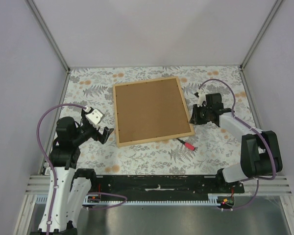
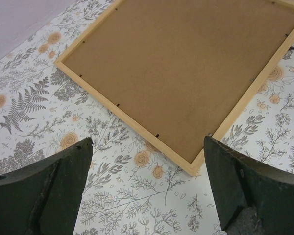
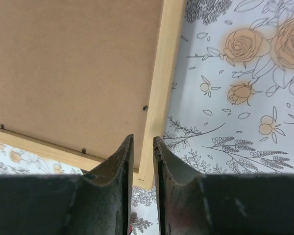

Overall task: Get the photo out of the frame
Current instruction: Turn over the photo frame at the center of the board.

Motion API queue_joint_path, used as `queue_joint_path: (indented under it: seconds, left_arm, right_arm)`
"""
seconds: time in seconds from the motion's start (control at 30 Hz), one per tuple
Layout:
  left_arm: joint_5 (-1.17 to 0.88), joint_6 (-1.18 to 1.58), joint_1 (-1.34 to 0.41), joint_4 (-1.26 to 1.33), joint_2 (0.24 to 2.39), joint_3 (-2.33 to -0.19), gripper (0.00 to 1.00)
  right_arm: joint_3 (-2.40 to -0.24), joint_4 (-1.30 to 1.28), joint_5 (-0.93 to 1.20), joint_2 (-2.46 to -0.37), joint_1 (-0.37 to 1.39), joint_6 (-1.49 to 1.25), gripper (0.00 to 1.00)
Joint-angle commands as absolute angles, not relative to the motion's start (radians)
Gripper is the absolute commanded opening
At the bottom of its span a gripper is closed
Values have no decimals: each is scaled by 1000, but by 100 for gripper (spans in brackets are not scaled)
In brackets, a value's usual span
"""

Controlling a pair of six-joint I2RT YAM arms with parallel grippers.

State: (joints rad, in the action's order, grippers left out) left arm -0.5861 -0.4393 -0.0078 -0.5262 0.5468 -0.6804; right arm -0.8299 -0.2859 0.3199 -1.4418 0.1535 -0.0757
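Frame (image 1: 153, 110) lies face-down mid-tabletop (image 1: 88, 83), a bit toward the far edge, w/ the brown backing board (image 2: 186, 63) up. So the photo's hidden underneath; you can't see it in any view.

Your R end effector (image 1: 193, 116) sits at the frame's right rail, toward the frame's near-right corner. Its jaws are nearly together w/ a thin slit, nothing clamped. Prob. narrowed like that to work a small dark tab (image 3: 145, 107) just inside the rail, which looks like what pins the board in.

L end effector (image 1: 107, 134) hangs near the tabletop's left edge, jaws fully apart, aimed at the frame's near-left corner, not touching. Likely just idle for now.

A small red-and-black object (image 1: 187, 144) lies just off the frame's near-right corner. Task's barely begun: the board isn't out yet.
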Motion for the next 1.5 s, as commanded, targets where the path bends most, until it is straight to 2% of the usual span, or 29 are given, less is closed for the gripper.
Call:
queue_joint_path:
  seconds: [0.0, 0.13, 0.27, 0.33, 0.57, 0.7, 0.9, 1.3, 1.4, 1.47]
  left_arm:
    - [-612, -437, -2, -515, 549, -684, 100]
    - [-612, -437, -2, -515, 548, -681, 100]
    - [-612, -439, -2, -515, 542, -680, 100]
    - [-614, -437, -2, -515, 540, -680, 100]
    - [-624, -442, -2, -515, 541, -680, 100]
    - [-623, -440, -2, -515, 535, -681, 100]
    - [-623, -436, -2, -525, 519, -689, 100]
    - [-632, -439, 34, -525, 506, -686, 100]
    - [-632, -440, 35, -525, 505, -684, 100]
    - [-634, -439, 37, -525, 502, -684, 100]
  right_arm:
    - [-822, -253, 256, -1468, 178, 26, 3]
    - [-819, -250, 279, -1483, 193, 37, 11]
    - [-847, -297, 285, -1482, 196, 80, 34]
    - [-853, -333, 287, -1436, 195, 135, 42]
    - [-756, -423, 258, -1192, 265, 343, 55]
    - [-698, -468, 305, -1150, 331, 417, 61]
    - [-701, -531, 321, -1271, 387, 494, 65]
    - [-696, -540, 238, -1433, 457, 528, 62]
    - [-704, -543, 216, -1469, 482, 528, 55]
    - [-715, -561, 207, -1483, 495, 529, 44]
